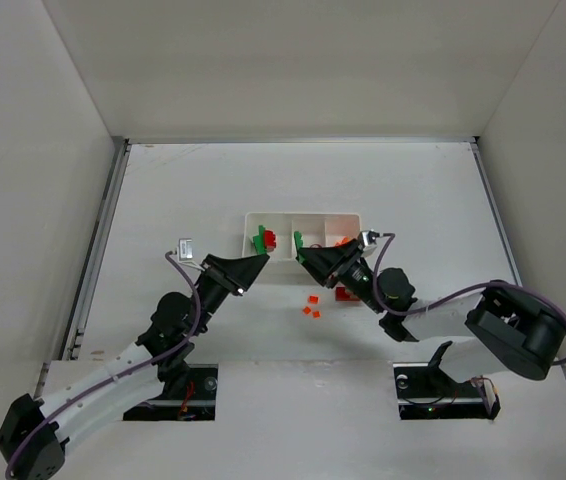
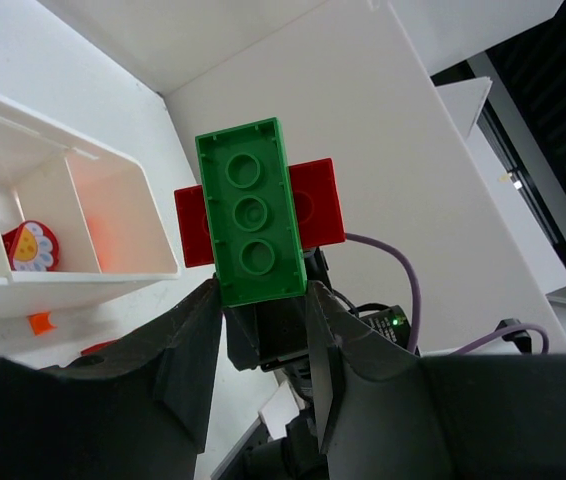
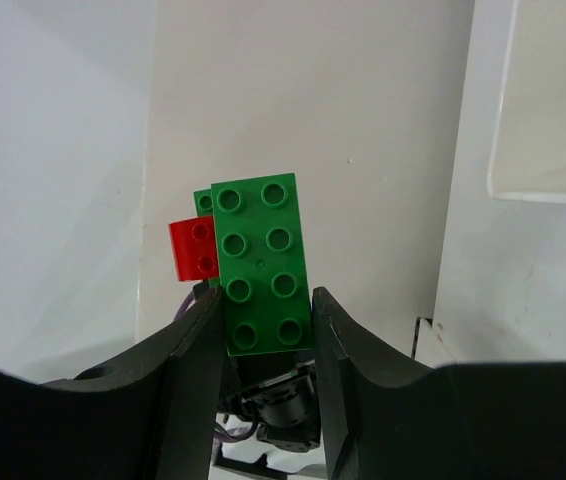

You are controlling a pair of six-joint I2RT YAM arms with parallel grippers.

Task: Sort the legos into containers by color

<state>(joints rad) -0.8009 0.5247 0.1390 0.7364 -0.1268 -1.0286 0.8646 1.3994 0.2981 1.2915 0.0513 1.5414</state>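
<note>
My left gripper (image 2: pixel 259 300) clamps a green-red lego stack (image 2: pixel 252 226), right gripper (image 3: pixel 268 318) clamps a green lego (image 3: pixel 263 265); orange bits (image 1: pixel 312 301) sit 6 o'clock of tray (image 1: pixel 351 224).

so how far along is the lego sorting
Done: one red round piece lies in the white plastic tray. In hand: the left gripper holds a green plastic brick joined to a red brick; the right gripper holds another green brick. Remaining: small orange pieces and a loose red brick on the table.
</note>
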